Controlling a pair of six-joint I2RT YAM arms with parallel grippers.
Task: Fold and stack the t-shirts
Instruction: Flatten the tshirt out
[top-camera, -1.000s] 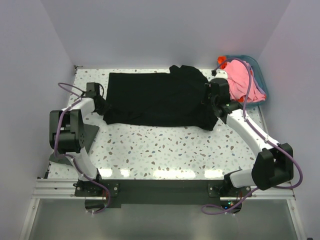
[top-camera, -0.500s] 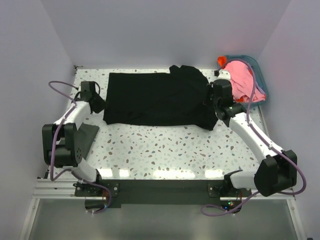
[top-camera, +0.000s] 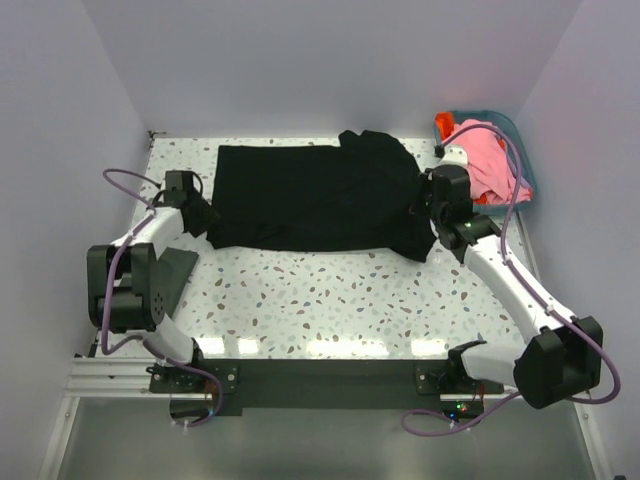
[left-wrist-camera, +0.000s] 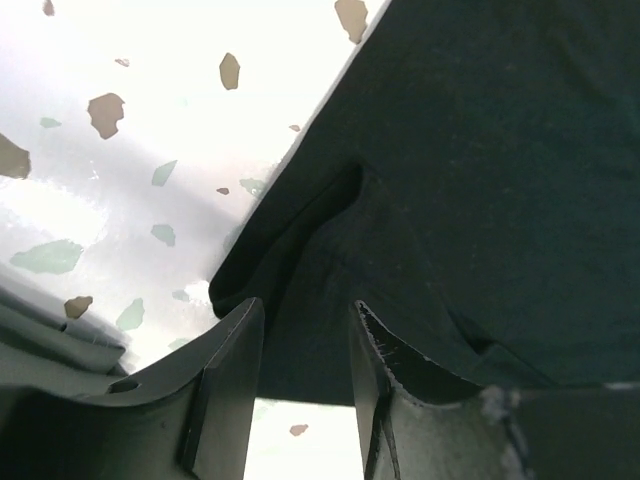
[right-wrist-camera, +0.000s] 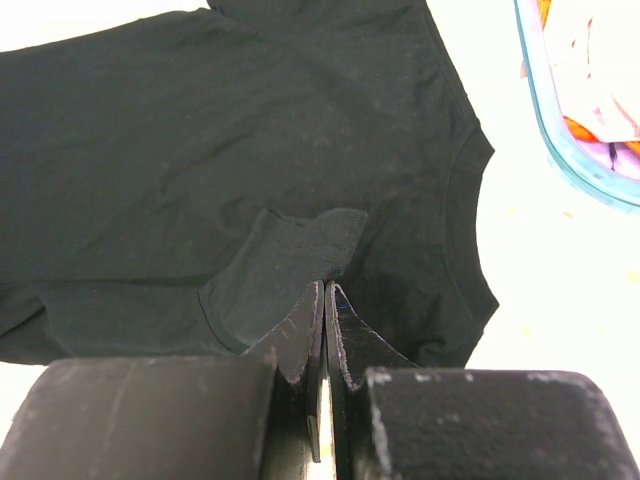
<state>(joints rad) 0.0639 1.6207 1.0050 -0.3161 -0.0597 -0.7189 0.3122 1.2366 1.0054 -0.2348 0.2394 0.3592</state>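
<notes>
A large black t-shirt (top-camera: 310, 195) lies spread flat across the far half of the table, collar to the right. My left gripper (top-camera: 203, 216) is open at its near-left hem corner, and in the left wrist view its jaws (left-wrist-camera: 305, 305) stand either side of the hem fold (left-wrist-camera: 290, 240). My right gripper (top-camera: 428, 203) is shut over the collar end, its tips (right-wrist-camera: 326, 285) hanging above the edge of a folded-over sleeve flap (right-wrist-camera: 285, 260). Pink (top-camera: 490, 160) and orange-red (top-camera: 443, 123) t-shirts sit in the basket. A dark grey fabric piece (top-camera: 178, 272) lies by my left arm.
The teal plastic basket (top-camera: 521, 150) stands at the far right corner; its rim (right-wrist-camera: 565, 150) shows in the right wrist view. Purple walls close in the table on three sides. Bare speckled tabletop (top-camera: 340, 295) runs along the near half.
My right gripper has shifted a little right and nearer along the collar end. My left arm has swung and its gripper has risen a little and opened at the shirt's near-left corner. The shirt has barely moved.
</notes>
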